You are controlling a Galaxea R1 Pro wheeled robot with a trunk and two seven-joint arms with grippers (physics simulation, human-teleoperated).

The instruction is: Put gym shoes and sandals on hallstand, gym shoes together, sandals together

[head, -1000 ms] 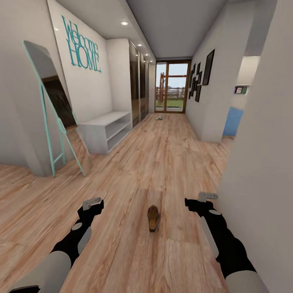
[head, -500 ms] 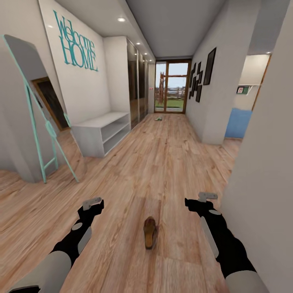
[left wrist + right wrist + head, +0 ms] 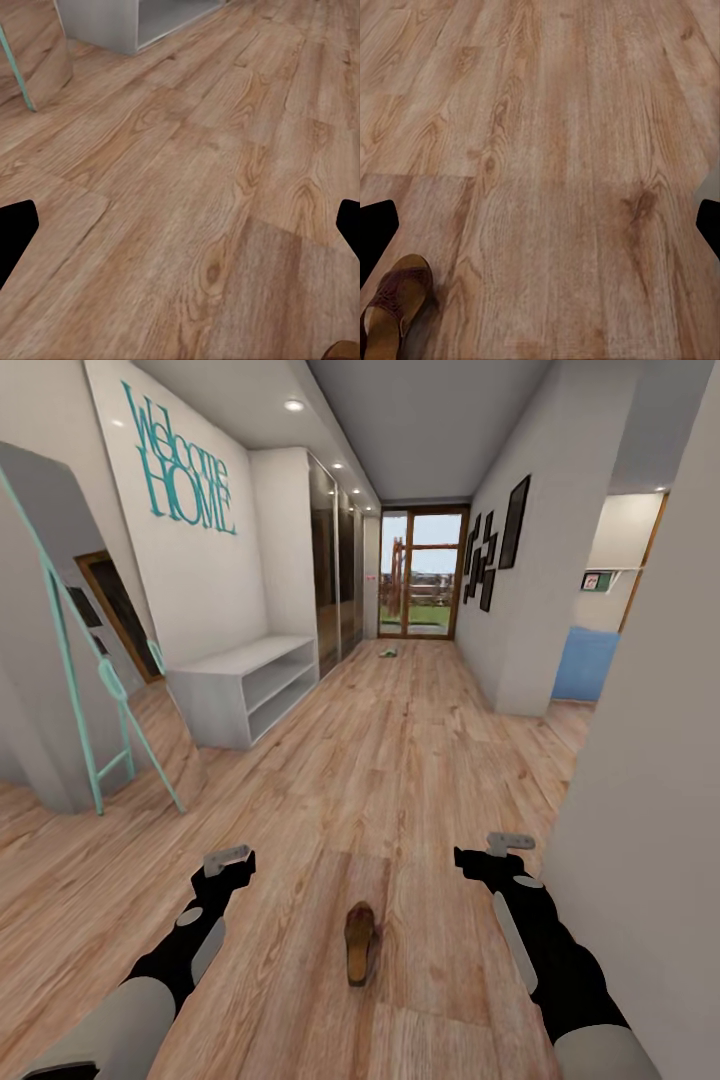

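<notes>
One brown sandal (image 3: 360,943) with a dark woven toe strap lies alone on the wood-plank corridor floor (image 3: 400,760), between my two arms and slightly behind their tips. It also sits at the edge of the right wrist view as the sandal (image 3: 394,311). My left gripper (image 3: 228,857) and right gripper (image 3: 506,846) hover over the floor, both open and empty. The wrist views show the left gripper (image 3: 180,232) and right gripper (image 3: 540,225) with fingers spread wide. A small greenish shoe-like object (image 3: 390,651), too small to identify, lies far down the corridor by the glass door. The hallstand is the low white two-shelf bench against the left wall.
A plain low white two-shelf bench (image 3: 245,685) stands against the left wall under the "Welcome HOME" lettering. A teal-framed standing mirror (image 3: 75,660) leans at the near left. A white wall (image 3: 650,810) runs close along my right arm. A side opening (image 3: 590,660) lies further right.
The whole view has moved forward down the corridor: the sandal now sits lower in the picture, and the mirror and bench have slid left. Both arms hold the same pose.
</notes>
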